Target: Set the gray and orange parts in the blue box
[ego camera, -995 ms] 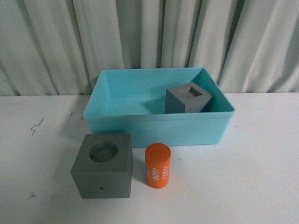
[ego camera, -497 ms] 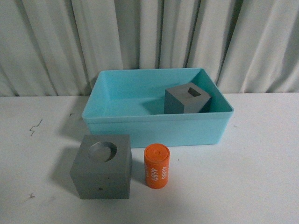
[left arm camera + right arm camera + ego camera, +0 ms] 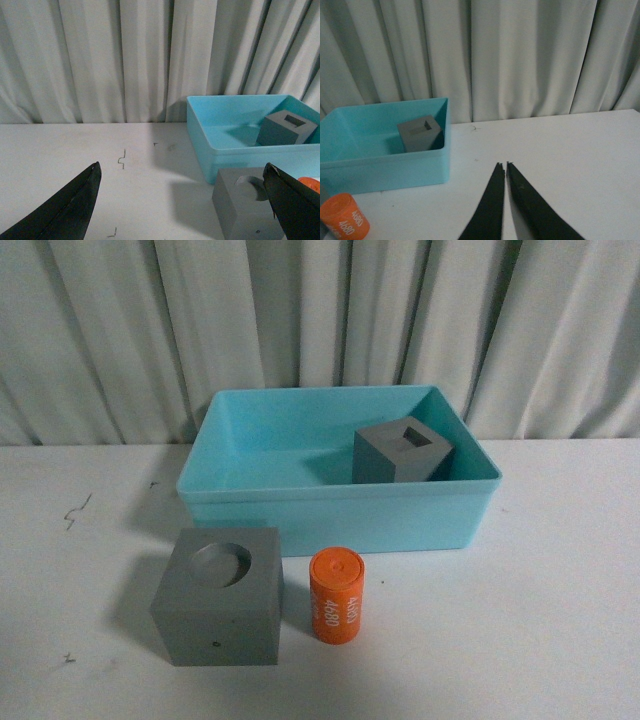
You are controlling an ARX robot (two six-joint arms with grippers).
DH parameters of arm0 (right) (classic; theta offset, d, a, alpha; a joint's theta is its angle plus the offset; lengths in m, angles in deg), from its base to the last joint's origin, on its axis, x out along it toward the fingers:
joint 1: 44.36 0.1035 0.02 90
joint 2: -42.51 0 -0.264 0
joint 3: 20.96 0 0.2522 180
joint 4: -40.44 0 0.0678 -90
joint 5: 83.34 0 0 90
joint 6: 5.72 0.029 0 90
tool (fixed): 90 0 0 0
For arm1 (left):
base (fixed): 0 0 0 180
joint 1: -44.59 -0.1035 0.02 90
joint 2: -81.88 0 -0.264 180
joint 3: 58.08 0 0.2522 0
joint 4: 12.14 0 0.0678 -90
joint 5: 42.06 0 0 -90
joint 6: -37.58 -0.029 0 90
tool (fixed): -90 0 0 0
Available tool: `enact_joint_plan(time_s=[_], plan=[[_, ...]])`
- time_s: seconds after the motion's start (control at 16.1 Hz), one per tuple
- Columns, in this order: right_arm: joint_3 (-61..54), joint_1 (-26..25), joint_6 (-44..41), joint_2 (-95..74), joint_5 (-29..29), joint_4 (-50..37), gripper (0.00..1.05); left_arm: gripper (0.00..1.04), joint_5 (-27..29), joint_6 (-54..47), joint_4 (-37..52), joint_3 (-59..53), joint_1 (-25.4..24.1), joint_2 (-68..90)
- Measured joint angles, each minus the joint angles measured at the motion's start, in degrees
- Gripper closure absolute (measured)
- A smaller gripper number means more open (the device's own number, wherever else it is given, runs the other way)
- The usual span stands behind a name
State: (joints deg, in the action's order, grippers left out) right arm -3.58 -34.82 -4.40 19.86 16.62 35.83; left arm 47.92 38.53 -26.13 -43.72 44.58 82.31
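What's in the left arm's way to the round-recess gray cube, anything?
Probably nothing, so likely yes. The left gripper is open, and the round-recess gray cube stands uncovered on the table, with a gap to the orange cylinder beside it.

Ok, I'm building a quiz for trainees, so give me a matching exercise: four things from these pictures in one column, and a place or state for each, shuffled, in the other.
Things
1. square-hole cube
2. round-hole cube
3. left pincer
4. right pincer

Places or states
A. open, holding nothing
B. on the table, beside the cylinder
C. inside the box
D. shut, holding nothing

Pairs: 1-C, 2-B, 3-A, 4-D
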Motion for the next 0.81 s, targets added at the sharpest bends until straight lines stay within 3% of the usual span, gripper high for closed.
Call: enact_joint_plan(time_s=[0.31,0.37,0.5,0.56,0.81], plan=[[-0.5,-2.14,-0.57,2.99,-2.27,1.75,1.03,0.07,0.02,0.0,0.0,0.0,0.0,0.0],[-1.49,-10.01,-0.92,6.51,-8.9,4.48,1.03,0.07,0.07,0.0,0.0,0.0,0.0,0.0],[-2.99,-9.55,-0.96,12.94,-9.9,8.66,1.03,0.07,0.02,0.0,0.0,0.0,0.0,0.0],[-2.95,-9.55,-0.98,22.53,-9.97,18.1,1.03,0.07,0.04,0.0,-0.02,0.0,0.0,0.0],[-2.93,-9.55,-0.96,22.43,-9.97,18.62,1.03,0.07,0.07,0.0,0.02,0.0,0.0,0.0]])
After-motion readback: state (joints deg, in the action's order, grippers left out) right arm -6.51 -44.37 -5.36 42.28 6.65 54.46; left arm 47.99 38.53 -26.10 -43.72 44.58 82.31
